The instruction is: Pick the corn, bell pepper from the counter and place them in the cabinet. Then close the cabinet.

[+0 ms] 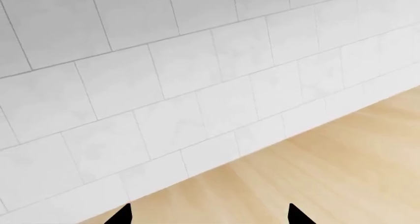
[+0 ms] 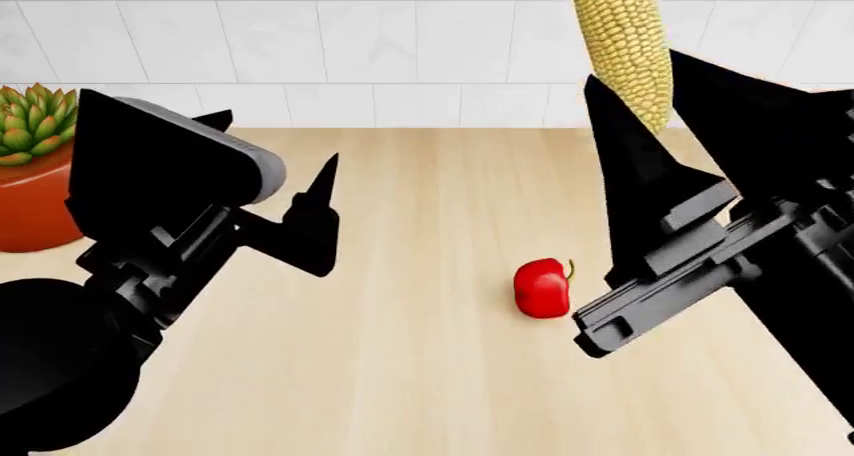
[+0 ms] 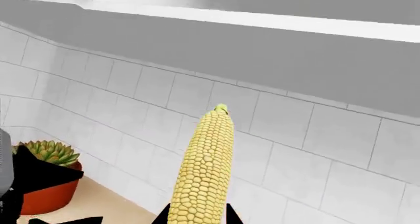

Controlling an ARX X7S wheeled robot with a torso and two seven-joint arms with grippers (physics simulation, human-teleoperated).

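My right gripper (image 2: 654, 101) is shut on the corn (image 2: 623, 41), a pale-yellow cob held upright high above the counter (image 2: 400, 376); in the right wrist view the corn (image 3: 204, 170) rises from between the black fingertips (image 3: 164, 216). The red bell pepper (image 2: 542, 287) with its green stem lies on the counter, below the right gripper. My left gripper (image 2: 287, 191) is open and empty over the counter's left part; in the left wrist view its two fingertips (image 1: 123, 215) stand wide apart over bare counter (image 1: 315, 175). The cabinet door is not clearly in view.
A succulent in a red-orange pot (image 2: 34, 191) stands at the far left by the white tiled wall (image 2: 334, 46); it also shows in the right wrist view (image 3: 46, 184). The grey underside of an upper cabinet (image 3: 262, 62) runs above the tiles.
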